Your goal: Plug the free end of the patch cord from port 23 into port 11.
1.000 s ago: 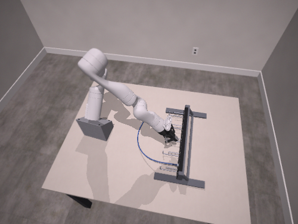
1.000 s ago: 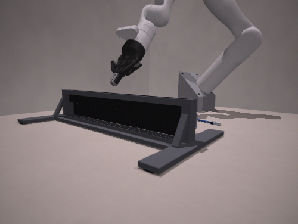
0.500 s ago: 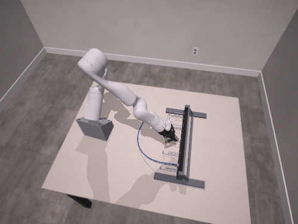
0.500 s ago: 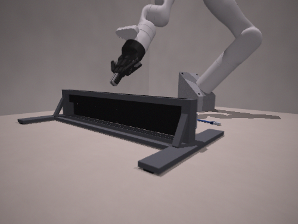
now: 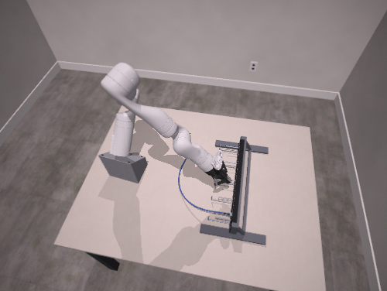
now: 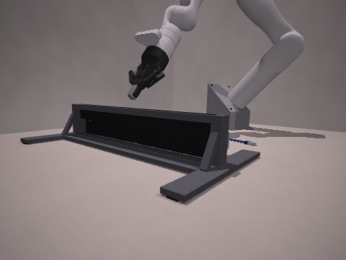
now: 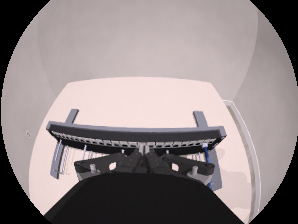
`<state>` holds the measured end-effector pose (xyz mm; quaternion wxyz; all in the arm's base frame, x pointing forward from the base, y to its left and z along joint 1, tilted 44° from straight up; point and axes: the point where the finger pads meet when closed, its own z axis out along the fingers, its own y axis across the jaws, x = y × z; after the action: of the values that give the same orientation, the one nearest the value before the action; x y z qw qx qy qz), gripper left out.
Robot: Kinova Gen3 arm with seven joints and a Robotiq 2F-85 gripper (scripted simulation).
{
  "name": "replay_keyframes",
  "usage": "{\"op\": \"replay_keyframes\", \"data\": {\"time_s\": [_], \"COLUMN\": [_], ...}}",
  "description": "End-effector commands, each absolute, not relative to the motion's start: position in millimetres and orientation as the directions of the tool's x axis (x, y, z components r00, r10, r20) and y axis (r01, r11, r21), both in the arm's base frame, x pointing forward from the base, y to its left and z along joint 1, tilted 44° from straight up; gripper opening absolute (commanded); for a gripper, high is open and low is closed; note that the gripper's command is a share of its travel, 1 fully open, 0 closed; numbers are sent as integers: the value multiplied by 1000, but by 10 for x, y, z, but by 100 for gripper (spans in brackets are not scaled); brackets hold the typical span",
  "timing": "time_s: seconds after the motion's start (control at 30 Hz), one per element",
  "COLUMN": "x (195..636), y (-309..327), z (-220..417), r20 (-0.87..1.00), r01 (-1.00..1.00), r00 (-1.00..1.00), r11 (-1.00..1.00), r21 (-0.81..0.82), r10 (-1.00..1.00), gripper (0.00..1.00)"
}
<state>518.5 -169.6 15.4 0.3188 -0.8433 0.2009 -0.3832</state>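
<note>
The dark rack (image 5: 240, 186) stands on the table at the right, its port face turned towards the arm. It shows from behind in the exterior view (image 6: 149, 133) and across the wrist view (image 7: 136, 135). The blue patch cord (image 5: 181, 190) runs from the rack's near end in a wide arc on the table back towards the arm. Its free end with the pale plug (image 6: 250, 142) lies on the table beyond the rack, not held. My gripper (image 5: 226, 179) (image 6: 133, 94) is shut and empty. It hovers tilted above the rack's top edge, apart from it.
The arm's grey base (image 5: 123, 166) stands at the table's left. The rack's two flat feet (image 5: 234, 232) (image 5: 241, 146) reach out on both sides. The table's right edge lies a short way behind the rack.
</note>
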Motion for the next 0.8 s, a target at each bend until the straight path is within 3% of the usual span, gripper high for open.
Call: {"op": "replay_keyframes", "data": {"time_s": [0.0, 0.77], "x": [5174, 4502], "y": [-1715, -2045], "z": [168, 603], "r20": [520, 519], "r01": [-95, -95], "r00": [624, 624], "r11": [-717, -717], "r21": [-691, -691], "r10": [-584, -584], "gripper": [0, 0]}}
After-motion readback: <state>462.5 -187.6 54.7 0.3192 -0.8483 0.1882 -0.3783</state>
